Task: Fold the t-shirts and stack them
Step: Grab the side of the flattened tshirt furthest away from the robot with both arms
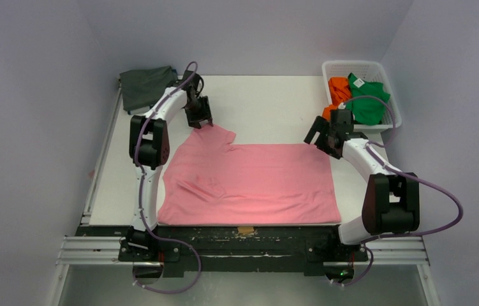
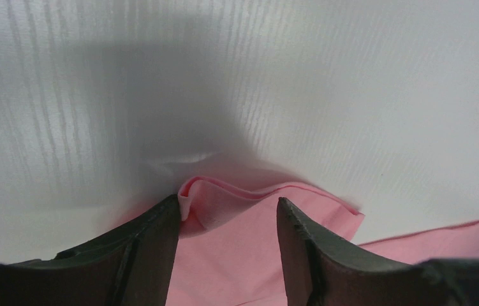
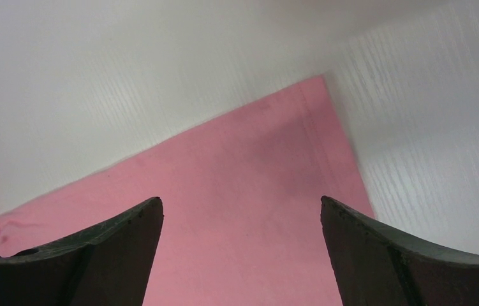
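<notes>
A large pink t-shirt (image 1: pixel 249 183) lies spread flat on the white table. My left gripper (image 1: pixel 202 122) is open, low over its far left sleeve; in the left wrist view the jaws (image 2: pixel 228 210) stand either side of the curled sleeve edge (image 2: pixel 236 207), the left finger touching it. My right gripper (image 1: pixel 321 139) is open above the shirt's far right corner (image 3: pixel 268 185), clear of the cloth. A dark grey t-shirt (image 1: pixel 145 86) lies folded at the far left corner. An orange t-shirt (image 1: pixel 338 92) and a green t-shirt (image 1: pixel 369 99) lie in the basket.
The white lattice basket (image 1: pixel 331 66) stands at the far right corner of the table. Bare white table (image 1: pixel 268 108) lies beyond the pink shirt. A small tan tag (image 1: pixel 245 229) sits at the near edge. Grey walls close in on three sides.
</notes>
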Robot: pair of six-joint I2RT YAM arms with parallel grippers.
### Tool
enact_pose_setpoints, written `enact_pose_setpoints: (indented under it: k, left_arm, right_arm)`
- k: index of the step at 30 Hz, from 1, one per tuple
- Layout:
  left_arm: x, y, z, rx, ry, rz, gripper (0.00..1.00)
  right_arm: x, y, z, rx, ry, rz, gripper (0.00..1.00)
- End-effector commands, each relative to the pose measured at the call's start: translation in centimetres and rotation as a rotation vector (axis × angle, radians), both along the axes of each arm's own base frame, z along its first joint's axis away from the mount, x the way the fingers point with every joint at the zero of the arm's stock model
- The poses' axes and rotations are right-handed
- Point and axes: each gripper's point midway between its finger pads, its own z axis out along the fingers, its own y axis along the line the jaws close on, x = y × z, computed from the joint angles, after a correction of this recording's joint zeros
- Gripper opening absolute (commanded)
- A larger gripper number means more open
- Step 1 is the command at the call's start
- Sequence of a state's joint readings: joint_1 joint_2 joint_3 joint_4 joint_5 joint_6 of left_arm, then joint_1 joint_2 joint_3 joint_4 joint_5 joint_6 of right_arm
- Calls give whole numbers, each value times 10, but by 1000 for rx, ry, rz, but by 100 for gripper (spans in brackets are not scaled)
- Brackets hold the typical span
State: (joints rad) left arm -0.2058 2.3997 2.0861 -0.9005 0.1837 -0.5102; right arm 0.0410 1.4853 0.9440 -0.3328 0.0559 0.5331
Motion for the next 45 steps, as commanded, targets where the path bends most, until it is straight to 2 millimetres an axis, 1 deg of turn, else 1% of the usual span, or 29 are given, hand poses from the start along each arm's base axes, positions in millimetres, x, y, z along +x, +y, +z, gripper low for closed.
enact_pose_setpoints:
  k: [1, 7, 11, 14, 17, 18, 19, 20, 22, 23, 24, 26, 29, 31, 34, 36, 39, 41, 45]
  left_arm:
    - [0, 20, -3, 120, 10, 16, 49]
    - [14, 19, -1, 124, -27, 17, 45]
    - [18, 15, -4, 115, -34, 9, 40]
    - [20, 12, -4, 128, -49, -22, 34]
    - [19, 9, -4, 131, -49, -49, 24]
    - [19, 8, -3, 127, -49, -58, 17]
    - [18, 7, -3, 126, -50, -69, 7]
    - [17, 7, -1, 127, -53, -75, 0]
    - [17, 6, 4, 132, -74, -96, 0]
    - [18, 5, 9, 137, -94, -107, 0]
    - [20, 4, 18, 138, -125, -117, 0]
    - [22, 2, 31, 141, -168, -133, 0]
    - [23, 0, 49, 137, -230, -145, 0]
    - [24, -2, 58, 129, -263, -152, 0]
    - [23, -5, 69, 115, -300, -162, 0]
    - [20, -7, 71, 100, -314, -172, 0]
    - [15, -11, 76, 73, -328, -188, 0]
    - [12, -13, 80, 64, -336, -194, 0]
    - [4, -13, 84, 59, -345, -199, 0]
  right_arm:
    - [4, 4, 16, 25, -62, 0, 91]
    - [4, 5, 15, 32, -61, -1, 90]
    - [6, 0, 14, 14, -52, -21, 90]
    - [9, -1, 16, 6, -55, -30, 89]
    - [13, -4, 19, -6, -60, -41, 89]
    - [14, -6, 19, -16, -59, -50, 89]
    - [16, -10, 20, -29, -57, -63, 89]
    - [17, -13, 19, -47, -49, -75, 89]
    - [22, -23, 20, -94, -34, -104, 89]
    - [24, -28, 18, -117, -13, -125, 88]
    - [27, -32, 17, -139, 3, -138, 87]
    - [32, -39, 12, -172, 43, -163, 85]
    - [48, -43, 2, -196, 71, -183, 79]
    - [57, -45, -5, -209, 97, -188, 75]
    - [67, -54, -14, -258, 131, -220, 69]
    - [69, -58, -25, -279, 158, -232, 67]
    - [66, -63, -35, -311, 189, -247, 64]
    - [63, -63, -41, -310, 203, -247, 61]
    - [50, -56, -51, -283, 224, -230, 53]
